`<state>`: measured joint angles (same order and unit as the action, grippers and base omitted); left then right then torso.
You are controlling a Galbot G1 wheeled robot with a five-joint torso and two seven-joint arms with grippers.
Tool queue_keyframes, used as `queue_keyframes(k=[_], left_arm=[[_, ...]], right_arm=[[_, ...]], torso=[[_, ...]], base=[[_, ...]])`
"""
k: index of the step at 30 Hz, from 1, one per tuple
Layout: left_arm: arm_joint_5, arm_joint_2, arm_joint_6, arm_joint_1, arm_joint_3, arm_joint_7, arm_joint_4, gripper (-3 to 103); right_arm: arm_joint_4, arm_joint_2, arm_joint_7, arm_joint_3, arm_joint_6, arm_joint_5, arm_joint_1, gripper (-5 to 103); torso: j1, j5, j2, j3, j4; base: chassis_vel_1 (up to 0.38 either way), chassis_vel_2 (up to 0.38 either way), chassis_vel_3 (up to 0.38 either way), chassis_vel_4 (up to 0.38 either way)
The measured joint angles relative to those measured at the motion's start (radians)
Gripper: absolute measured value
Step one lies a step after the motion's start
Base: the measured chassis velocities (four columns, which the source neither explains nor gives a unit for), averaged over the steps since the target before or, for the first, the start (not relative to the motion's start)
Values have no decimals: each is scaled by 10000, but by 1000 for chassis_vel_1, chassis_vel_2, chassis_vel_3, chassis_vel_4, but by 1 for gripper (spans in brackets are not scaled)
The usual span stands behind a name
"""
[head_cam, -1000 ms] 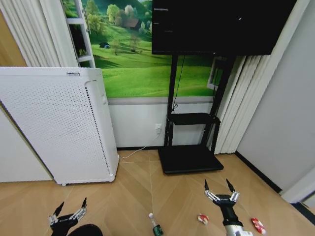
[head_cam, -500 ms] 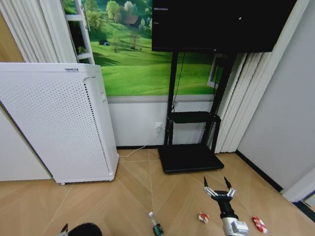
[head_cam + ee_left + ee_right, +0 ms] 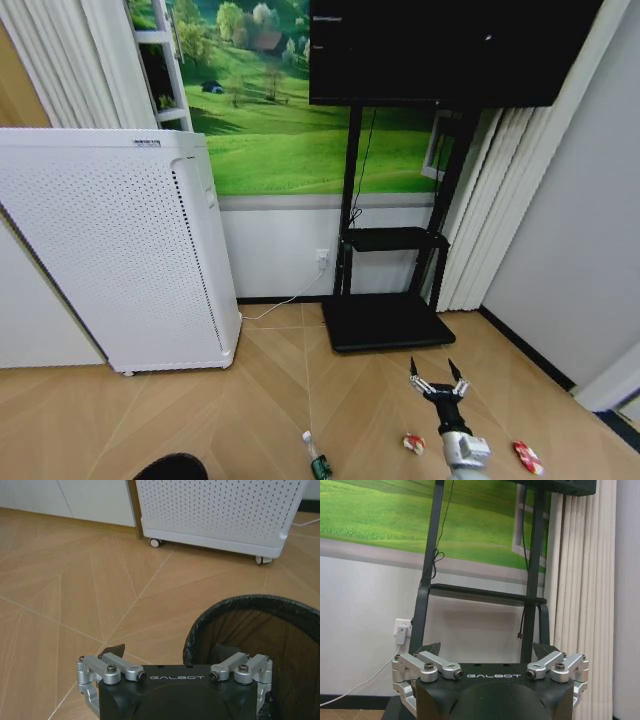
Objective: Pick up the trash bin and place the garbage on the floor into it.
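- White appliance (image 3: 120, 250) stands by the wall, well behind the litter.
- Trash bin (image 3: 260, 635) on the floor at robot's left – left claw (image 3: 175, 667) spread, one finger inside the rim, one outside. Step in hand: bin pickup, not yet clamped.
- Right claw (image 3: 438, 378) apart, raised over the floor, idle.
- Garbage on floor: bottle (image 3: 318, 462), wrappers (image 3: 413, 443) and (image 3: 527, 457).
- Next, I'd judge: pinch the rim, lift straight.

Wooden floor (image 3: 260, 400), meadow mural (image 3: 270, 130), white appliance (image 3: 110, 250).
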<state>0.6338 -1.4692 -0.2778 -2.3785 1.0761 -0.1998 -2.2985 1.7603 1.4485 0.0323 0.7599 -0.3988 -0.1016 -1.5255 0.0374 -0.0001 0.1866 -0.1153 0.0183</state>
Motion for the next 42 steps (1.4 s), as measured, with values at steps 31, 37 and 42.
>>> queue_keyframes(k=[31, 37, 42], left_arm=[[-798, 1592, -968, 3874, -986, 1375, 4479, 51], [-665, 1669, -776, 3978, -998, 1487, 4576, 24], [-492, 1603, -30, 4022, -918, 1814, 4577, 6]], right_arm=[[1001, -476, -242, 613, -30, -356, -1074, 100], [1185, -412, -483, 593, 69, -360, -1159, 100], [1465, -384, -835, 589, 240, -362, -1231, 100]], torso=[[21, 1, 67, -46, 1], [22, 1, 70, -49, 0], [22, 1, 72, -50, 2]], base=[[0, 0, 0, 0], [0, 0, 0, 0], [0, 0, 0, 0]])
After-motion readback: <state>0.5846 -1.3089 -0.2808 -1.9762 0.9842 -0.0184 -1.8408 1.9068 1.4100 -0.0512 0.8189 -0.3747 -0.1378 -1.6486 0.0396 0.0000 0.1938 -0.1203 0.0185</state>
